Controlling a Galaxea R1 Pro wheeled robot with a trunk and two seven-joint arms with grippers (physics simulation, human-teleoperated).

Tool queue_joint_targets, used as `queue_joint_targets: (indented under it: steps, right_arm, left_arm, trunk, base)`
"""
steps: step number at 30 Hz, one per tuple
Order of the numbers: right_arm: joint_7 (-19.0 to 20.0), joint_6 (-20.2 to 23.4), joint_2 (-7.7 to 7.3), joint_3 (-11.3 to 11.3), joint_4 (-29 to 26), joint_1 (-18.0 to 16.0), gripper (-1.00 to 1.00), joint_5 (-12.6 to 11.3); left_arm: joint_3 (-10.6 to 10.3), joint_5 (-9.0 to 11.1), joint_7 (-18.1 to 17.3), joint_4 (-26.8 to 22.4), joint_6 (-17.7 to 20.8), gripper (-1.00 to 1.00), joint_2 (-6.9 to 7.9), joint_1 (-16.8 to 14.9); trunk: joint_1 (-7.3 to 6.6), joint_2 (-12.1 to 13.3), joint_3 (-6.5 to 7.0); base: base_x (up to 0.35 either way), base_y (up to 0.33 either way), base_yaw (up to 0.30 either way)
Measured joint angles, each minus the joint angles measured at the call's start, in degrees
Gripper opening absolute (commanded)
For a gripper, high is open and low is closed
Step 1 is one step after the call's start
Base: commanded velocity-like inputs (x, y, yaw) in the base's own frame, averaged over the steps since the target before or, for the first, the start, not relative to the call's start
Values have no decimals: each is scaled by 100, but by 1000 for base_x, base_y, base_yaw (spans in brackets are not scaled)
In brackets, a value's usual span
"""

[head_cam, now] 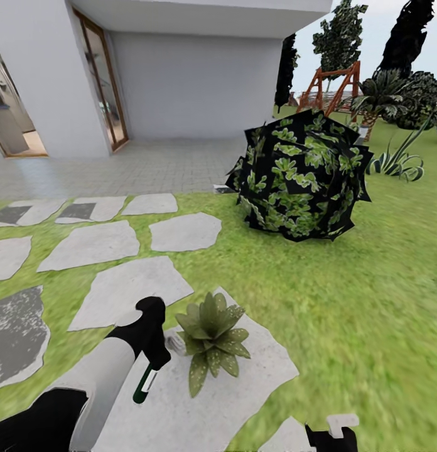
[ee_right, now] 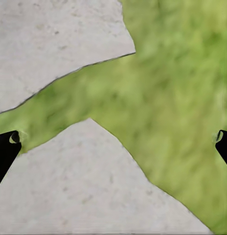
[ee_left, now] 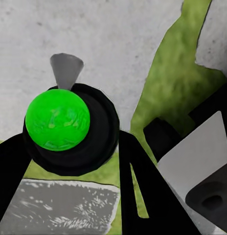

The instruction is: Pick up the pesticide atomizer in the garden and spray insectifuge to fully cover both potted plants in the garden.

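Grey stepping slabs [head_cam: 121,285] cross the garden lawn [head_cam: 344,301], and one potted plant [head_cam: 212,336] sits on the nearest slab. Just beside that plant, the left gripper [head_cam: 157,351] has its jaws clamped on the pesticide atomizer [ee_left: 57,119], green-capped. Near the plant's slab, the right gripper [ee_right: 113,139] hangs over grass, jaws wide apart.

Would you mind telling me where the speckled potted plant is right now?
In the head view the potted plant sits low and centre on a grey stepping slab, just right of the left gripper holding the atomizer, with the big dark bush beyond.
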Motion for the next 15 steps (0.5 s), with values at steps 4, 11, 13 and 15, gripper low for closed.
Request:
queue_joint_targets:
  steps: [4,11,13,15]
  right_arm:
    - [0,-2,0,3,1,-1,100,-2]
    - [0,-3,-13,7,4,-1,100,1]
    - [0,-3,-16,3,2,-1,100,1]
    - [0,-3,-17,1,1,-1,100,1]
  left_arm:
    - [-77,9,-8,-33,-10,-100,-128,-321]
    - [-472,13,-166,-35,20,-100,-318,-724]
    - [-509,22,-170,-34,38,-100,-322,-724]
    - [-517,28,-171,-20,44,-100,-323,-711]
  trunk:
    - [-1,0,1]
    - [0,0,0]
    - [0,0,0]
    - [-1,0,0]
  base:
    - [-3,32,-14]
    - [0,0,0]
    - [24,0,0]
    - [149,43,0]
